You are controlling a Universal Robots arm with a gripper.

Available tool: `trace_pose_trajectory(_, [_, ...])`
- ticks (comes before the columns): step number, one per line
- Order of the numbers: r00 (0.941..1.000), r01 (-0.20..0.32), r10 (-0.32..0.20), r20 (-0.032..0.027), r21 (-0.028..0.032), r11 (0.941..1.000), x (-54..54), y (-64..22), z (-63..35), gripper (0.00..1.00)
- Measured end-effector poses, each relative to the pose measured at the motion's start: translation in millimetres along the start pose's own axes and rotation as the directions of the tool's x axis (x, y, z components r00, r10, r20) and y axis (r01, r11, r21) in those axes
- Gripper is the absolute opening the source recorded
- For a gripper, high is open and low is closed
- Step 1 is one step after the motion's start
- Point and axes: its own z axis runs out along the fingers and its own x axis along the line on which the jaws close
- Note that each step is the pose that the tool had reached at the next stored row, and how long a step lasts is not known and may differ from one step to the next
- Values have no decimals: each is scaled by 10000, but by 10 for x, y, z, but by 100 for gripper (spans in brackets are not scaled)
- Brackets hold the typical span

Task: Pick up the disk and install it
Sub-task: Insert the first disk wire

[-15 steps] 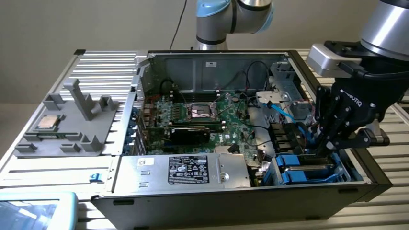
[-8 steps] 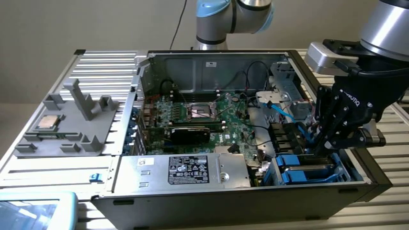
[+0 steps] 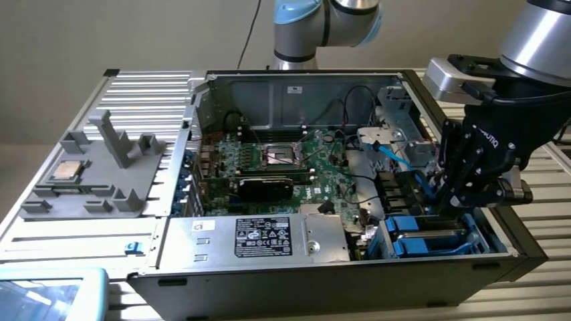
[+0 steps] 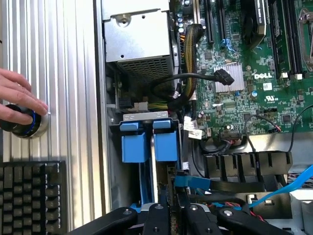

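Note:
The disk (image 3: 426,231) stands on edge in the drive bay at the near corner of the open computer case (image 3: 214,120), on the exterior view's right. Its blue carrier rails show around a silver body. In the wrist view the disk (image 4: 152,161) runs as a thin silver edge between two blue carrier blocks, straight up to my fingers. My gripper (image 3: 444,200) reaches down into that bay, its black fingers (image 4: 159,215) close together on the disk's end. The part of the disk under the fingers is hidden.
A grey holder tray (image 3: 89,180) with a small silver chip (image 3: 67,172) lies to the case's left in the exterior view. Inside are the motherboard (image 3: 285,160), a grey power box (image 3: 259,237) and blue cables (image 3: 392,152). A person's hand (image 4: 17,98) rests on a round knob (image 4: 22,122) beside a keyboard (image 4: 32,196).

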Motion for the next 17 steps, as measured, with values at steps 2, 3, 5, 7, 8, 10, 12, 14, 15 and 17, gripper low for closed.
trace_pose_trajectory(2, [10000, -6, 6, -16, 1, 10000, -23, 2, -1, 16])
trace_pose_trajectory(3, [10000, -10, 10, -28, 2, 10000, -31, 2, -2, 16])
trace_pose_trajectory(5, [10000, -18, 18, -58, 4, 10000, -34, 2, -1, 16])
trace_pose_trajectory(7, [10000, -19, 19, -65, 4, 10000, -34, 3, -3, 16])
trace_pose_trajectory(8, [10000, -19, 19, -66, 4, 10000, -34, 3, -2, 16])
trace_pose_trajectory(10, [10000, -20, 20, -67, 5, 10000, -34, 3, -2, 16])
trace_pose_trajectory(12, [10000, -20, 20, -68, 4, 10000, -34, 3, -2, 16])
trace_pose_trajectory(14, [10000, -20, 20, -69, 5, 10000, -34, 3, -2, 16])
trace_pose_trajectory(15, [10000, -20, 20, -70, 5, 10000, -34, 3, -2, 16])
trace_pose_trajectory(17, [10000, -20, 20, -71, 5, 10000, -34, 3, -2, 16])
